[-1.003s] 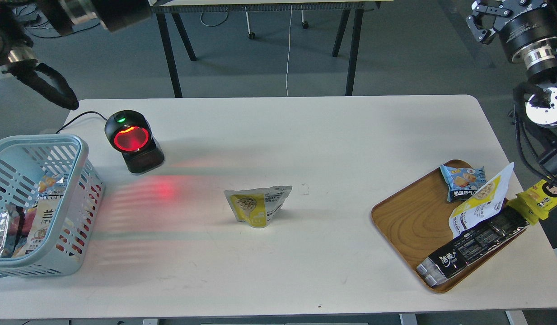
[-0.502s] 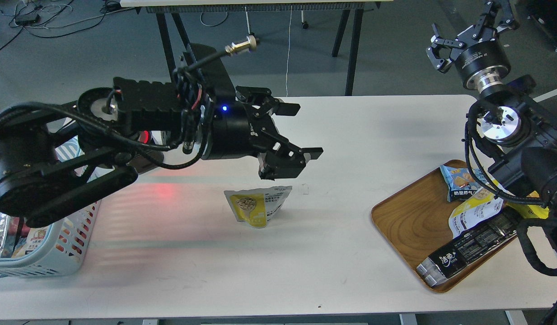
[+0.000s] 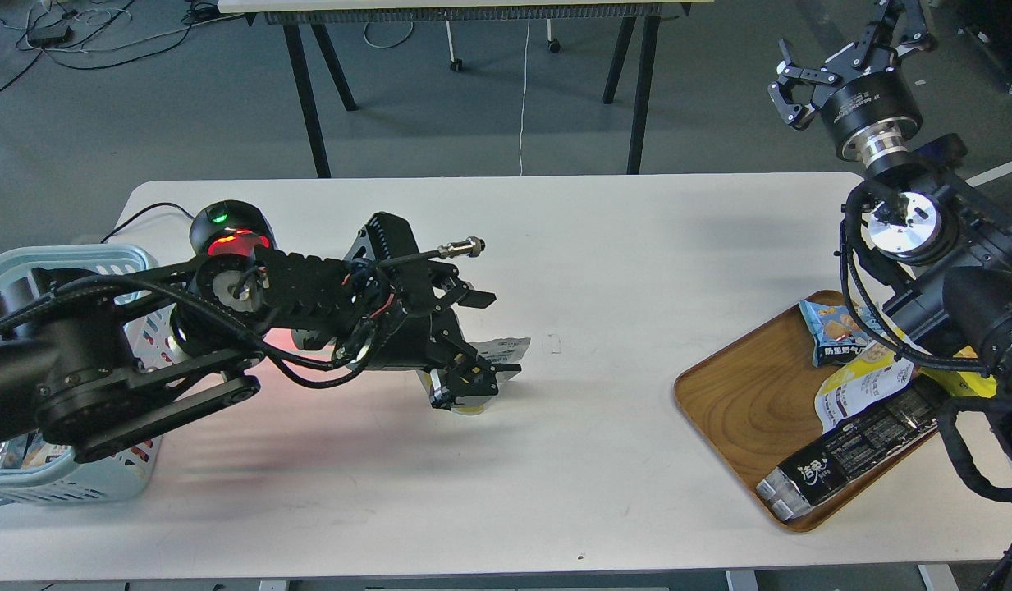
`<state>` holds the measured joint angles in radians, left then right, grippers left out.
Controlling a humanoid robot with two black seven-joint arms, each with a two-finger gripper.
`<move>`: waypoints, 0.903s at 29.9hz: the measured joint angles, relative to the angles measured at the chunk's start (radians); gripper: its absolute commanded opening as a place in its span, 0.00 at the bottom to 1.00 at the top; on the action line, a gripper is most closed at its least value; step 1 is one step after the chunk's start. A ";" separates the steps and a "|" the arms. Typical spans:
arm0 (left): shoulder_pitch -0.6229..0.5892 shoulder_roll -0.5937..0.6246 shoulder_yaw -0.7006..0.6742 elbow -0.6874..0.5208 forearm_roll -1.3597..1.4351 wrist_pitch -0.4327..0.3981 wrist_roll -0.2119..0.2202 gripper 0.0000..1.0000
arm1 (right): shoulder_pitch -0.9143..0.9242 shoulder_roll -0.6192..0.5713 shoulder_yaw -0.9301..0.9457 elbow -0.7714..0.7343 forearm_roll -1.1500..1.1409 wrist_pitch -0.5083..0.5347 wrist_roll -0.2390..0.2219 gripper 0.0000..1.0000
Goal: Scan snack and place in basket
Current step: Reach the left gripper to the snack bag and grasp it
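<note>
The snack (image 3: 496, 355) is lying near the middle of the table (image 3: 555, 460), mostly hidden behind the left gripper (image 3: 473, 341). Only its white printed top edge and a sliver of yellow at the bottom are showing. The left gripper is sitting low over the pouch with its fingers spread, one finger (image 3: 477, 299) above and one finger (image 3: 464, 384) at the pouch's near edge. Whether the fingers are touching the pouch cannot be told; they are not yet clamping it.

Handling judgement: the pouch is looking light, puffy and soft, with a slick film surface. It is likely to deform and slip under a loose pinch. The crimped top seam or the flat side edges are offering the firmest hold; squeezing the puffed body is risking a pop or a slide.

The right gripper (image 3: 850, 41) is hanging high beyond the table's far right corner, fingers spread, holding nothing.

The scanner (image 3: 226, 234) is glowing red behind the left arm, just beside the basket (image 3: 29, 263) at the left edge. The tray (image 3: 744, 394) with other packets is sitting well apart on the right. Nothing is lying between the pouch and the scanner.
</note>
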<state>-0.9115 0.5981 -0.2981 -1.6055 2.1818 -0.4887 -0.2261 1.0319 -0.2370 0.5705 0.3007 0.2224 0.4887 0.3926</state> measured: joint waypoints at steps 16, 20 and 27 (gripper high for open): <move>0.023 0.006 0.040 0.036 0.000 0.000 0.000 0.13 | 0.006 -0.001 0.000 -0.003 0.000 0.000 0.002 1.00; 0.021 0.007 0.032 0.036 0.000 0.000 -0.001 0.03 | 0.007 -0.002 0.000 -0.003 0.000 0.000 0.002 1.00; 0.019 0.015 0.026 0.027 0.000 0.000 -0.004 0.00 | 0.010 -0.002 0.001 -0.003 0.000 0.000 0.002 1.00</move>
<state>-0.8927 0.6134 -0.2725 -1.5788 2.1818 -0.4887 -0.2300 1.0422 -0.2388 0.5719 0.2972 0.2224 0.4887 0.3943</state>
